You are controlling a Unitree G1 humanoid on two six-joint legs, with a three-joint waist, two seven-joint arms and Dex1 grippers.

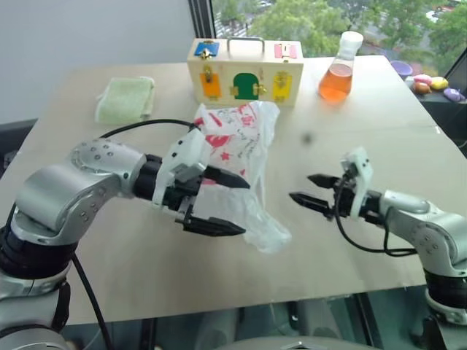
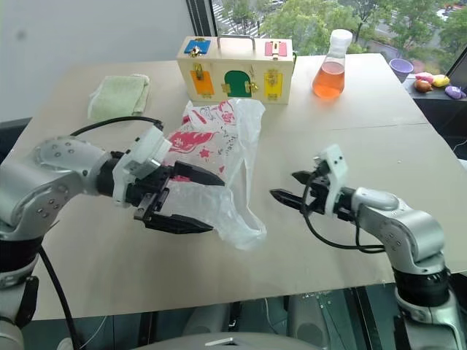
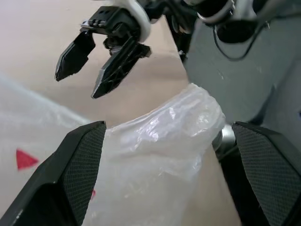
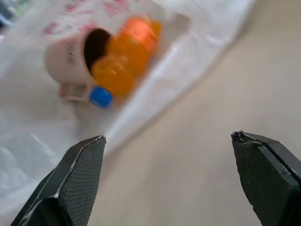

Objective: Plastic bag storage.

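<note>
Your plastic bag point(image 1: 241, 157) lies mid-table on the tan tabletop point(image 1: 350, 138), just in front of the wooden latch box point(image 1: 244, 71). It's crinkled and translucent, w/ red print on the upper half; the clear lower end trails toward the near edge.

Your left gripper point(image 1: 225, 204) is over the bag's near-left part, pointing across toward the right arm. Jaws spread wide, one finger above the other, nothing gripped between them. From the left wrist view a fold of bag point(image 3: 155, 155) sits between and beyond the two finger pads point(image 3: 80, 169), but neither pad pinches it; can't tell if the lower finger brushes the plastic.

Your right gripper point(image 1: 315, 192) is off to the right of the bag, apart from it, above bare table, tips aimed at the left gripper. Jaws also wide, empty. The right wrist view looks along them at the bag: a pinkish mug point(image 4: 77, 61) lying on its side and an orange bottle w/ blue cap point(image 4: 122, 59) rest on it, touching each other. Can't tell from that view whether they're on top of or inside the plastic.

Elsewhere:
- pale green folded cloth point(image 1: 126, 98), far left, well apart from bag
- flask of orange liquid point(image 1: 338, 67), far right of the box
- black cable point(image 1: 142, 125) looping from left arm
</note>
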